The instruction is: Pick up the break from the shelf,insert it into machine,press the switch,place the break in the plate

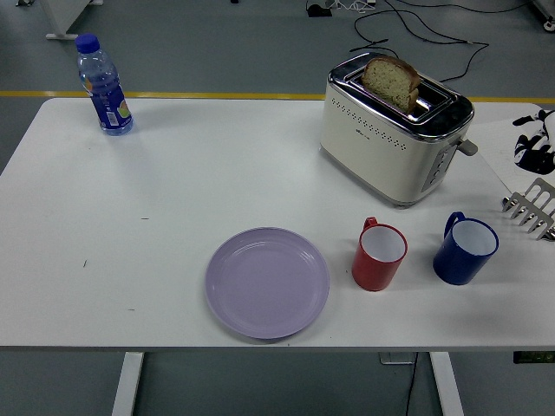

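Brown bread slice (392, 81) is standing popped in cream toaster (395, 139); my right hand (533, 147), fingers unreadable, is facing the lilac plate (267, 282) step.

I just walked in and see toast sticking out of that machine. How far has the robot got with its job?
The bread slice stands raised out of the toaster, so inserting it looks done and probably the switch press too. Nothing is held now: the right hand is moving up at the table's right edge, holding nothing I can see, beside a small rack. Still left: lifting the bread onto the purple plate, which is bare.
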